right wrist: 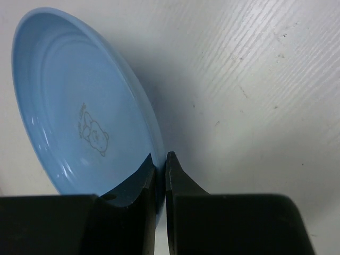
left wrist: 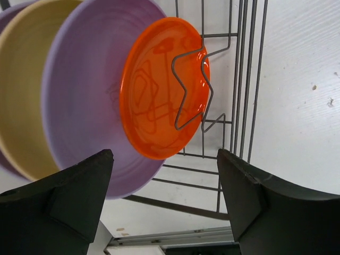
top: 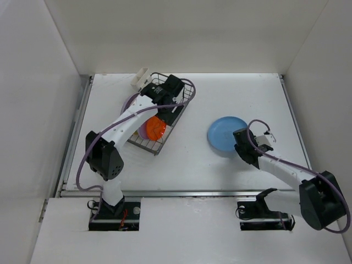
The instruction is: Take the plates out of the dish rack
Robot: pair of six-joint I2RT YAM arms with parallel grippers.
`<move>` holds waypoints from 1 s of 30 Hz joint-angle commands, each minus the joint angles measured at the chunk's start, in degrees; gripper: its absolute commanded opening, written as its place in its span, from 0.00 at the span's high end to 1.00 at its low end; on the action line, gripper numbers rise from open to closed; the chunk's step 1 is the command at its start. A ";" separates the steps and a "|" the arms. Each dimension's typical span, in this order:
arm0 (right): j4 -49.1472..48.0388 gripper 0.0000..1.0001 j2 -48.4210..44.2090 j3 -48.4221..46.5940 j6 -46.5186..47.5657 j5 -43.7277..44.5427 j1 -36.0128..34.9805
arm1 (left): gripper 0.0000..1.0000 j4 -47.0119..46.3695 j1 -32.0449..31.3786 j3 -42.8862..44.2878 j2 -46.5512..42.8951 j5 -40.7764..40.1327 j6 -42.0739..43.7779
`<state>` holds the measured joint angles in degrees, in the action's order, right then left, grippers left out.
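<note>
The dish rack point(top: 147, 144) stands at the back left of the table, its wires point(left wrist: 240, 79) showing in the left wrist view. On edge inside it are an orange-red plate point(left wrist: 162, 87) point(top: 155, 128), a lavender plate point(left wrist: 85, 101) and a tan-yellow plate point(left wrist: 24, 90). Another lavender rim point(left wrist: 6, 21) peeks out at the far left. My left gripper point(left wrist: 166, 175) point(top: 166, 113) hangs open over the rack, just short of the orange plate's rim, with nothing between its fingers. My right gripper point(right wrist: 161, 164) point(top: 242, 146) is shut on the rim of the light blue plate point(right wrist: 79, 106) point(top: 225, 133), which is tilted over the table right of centre.
A small cream holder point(top: 140, 78) sits at the rack's far left corner. White walls enclose the table on three sides. A metal rail point(top: 181, 192) runs along the near edge in front of both arm bases.
</note>
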<state>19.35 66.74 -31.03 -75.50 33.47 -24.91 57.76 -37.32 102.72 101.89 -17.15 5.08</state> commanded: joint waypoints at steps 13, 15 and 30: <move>3.15 0.17 2.35 -4.48 -9.67 0.19 1.88 | 0.30 -6.43 0.58 -4.98 3.58 -8.94 1.42; 3.15 0.12 1.56 -5.01 -7.12 -0.33 1.88 | 0.33 -7.74 0.58 -5.50 3.58 -11.06 1.42; 12.81 0.11 -11.98 -8.26 3.61 0.79 -0.93 | 0.51 -2.57 3.74 -1.20 10.61 -7.74 -0.51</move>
<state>28.12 57.63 -36.71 -73.82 32.23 -25.06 52.64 -34.89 98.56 112.42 -26.81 6.13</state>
